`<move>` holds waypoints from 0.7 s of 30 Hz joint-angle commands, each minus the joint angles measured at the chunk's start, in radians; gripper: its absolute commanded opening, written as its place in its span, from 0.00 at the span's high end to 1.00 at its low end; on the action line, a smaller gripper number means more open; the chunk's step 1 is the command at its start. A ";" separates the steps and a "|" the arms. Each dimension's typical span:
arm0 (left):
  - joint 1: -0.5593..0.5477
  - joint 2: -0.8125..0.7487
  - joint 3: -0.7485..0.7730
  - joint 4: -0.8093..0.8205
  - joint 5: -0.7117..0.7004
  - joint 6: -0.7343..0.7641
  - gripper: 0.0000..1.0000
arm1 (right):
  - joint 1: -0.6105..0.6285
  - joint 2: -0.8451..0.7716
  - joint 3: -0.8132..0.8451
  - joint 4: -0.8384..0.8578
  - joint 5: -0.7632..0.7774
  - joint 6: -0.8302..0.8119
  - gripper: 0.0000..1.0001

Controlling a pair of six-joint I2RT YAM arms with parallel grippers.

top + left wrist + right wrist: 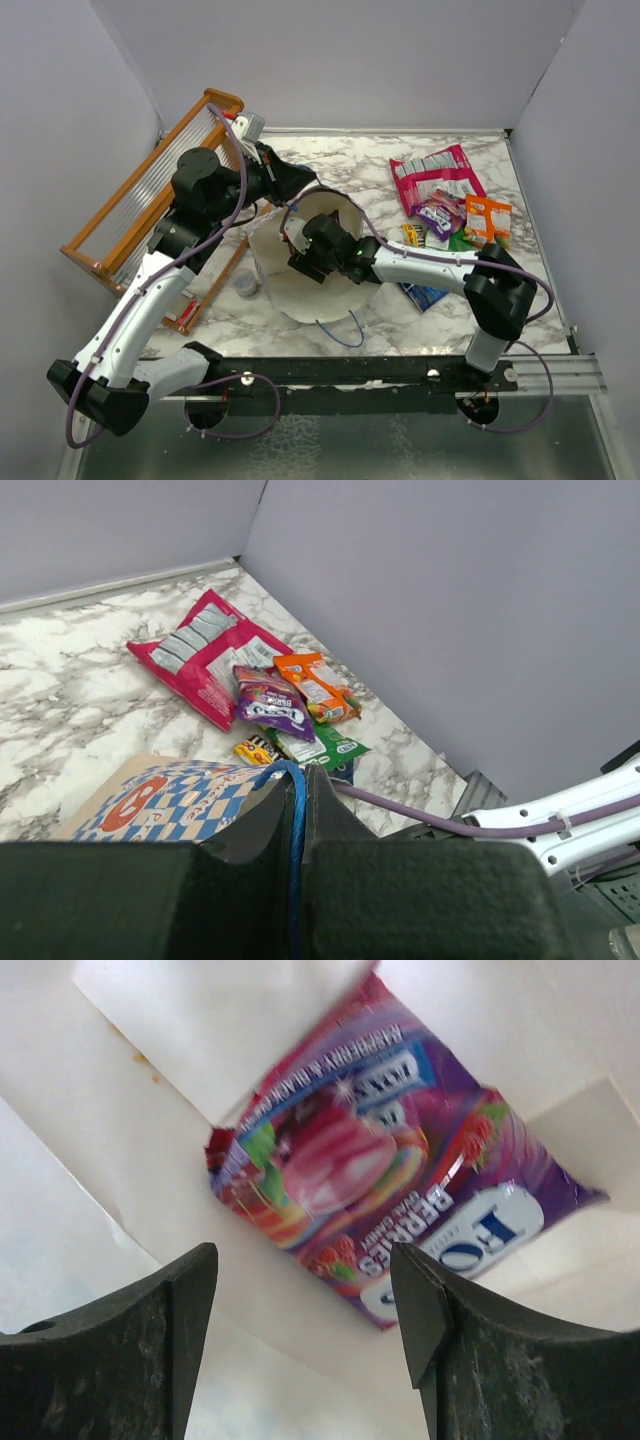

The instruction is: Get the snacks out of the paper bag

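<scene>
While left claw (298,798) clamps the blue handle (296,865) of the paper bag (290,296), right claw (300,1270) hangs inside, jaws apart above a purple packet (400,1170) on its floor. Drop straight, straddle packet's middle, spare the paper. Other snacks (447,205): far-right table (340,165) corner.

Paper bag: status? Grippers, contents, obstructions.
Left gripper shut on bag handle. Right gripper open inside paper bag, over purple packet. Nothing between it and packet. Other snacks out on table.

Marble counter (345,165): paper bag (295,295) mid, snacks (450,215) heaped right (pink pouch (432,178) biggest), wooden rack (130,220) left, small cup (246,286) beside bag.
</scene>
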 commanded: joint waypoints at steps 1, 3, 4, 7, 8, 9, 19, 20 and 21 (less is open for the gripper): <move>0.001 -0.039 0.050 -0.016 -0.072 0.077 1.00 | -0.003 -0.052 -0.035 0.034 0.015 -0.026 0.29; 0.001 -0.040 0.056 -0.035 -0.074 0.101 1.00 | -0.003 -0.086 -0.060 0.059 -0.028 -0.084 0.29; 0.000 -0.042 0.058 -0.040 -0.073 0.110 1.00 | -0.003 -0.105 -0.078 0.080 -0.065 -0.127 0.29; 0.000 -0.052 0.049 -0.023 -0.028 0.130 1.00 | -0.003 -0.151 -0.134 0.135 -0.184 -0.310 0.31; 0.001 -0.054 0.045 -0.015 -0.015 0.137 1.00 | -0.003 -0.153 -0.130 0.120 -0.214 -0.360 0.32; 0.001 -0.057 0.043 -0.008 -0.004 0.143 1.00 | -0.003 -0.151 -0.117 0.101 -0.229 -0.404 0.34; 0.001 -0.071 -0.018 0.100 0.088 0.147 1.00 | 0.012 -0.080 -0.060 0.066 -0.228 -0.642 0.27; 0.001 -0.070 -0.021 0.112 0.104 0.149 1.00 | 0.018 -0.059 -0.052 0.070 -0.198 -0.658 0.26; 0.001 -0.070 -0.024 0.125 0.120 0.147 1.00 | 0.025 -0.039 -0.047 0.078 -0.161 -0.674 0.25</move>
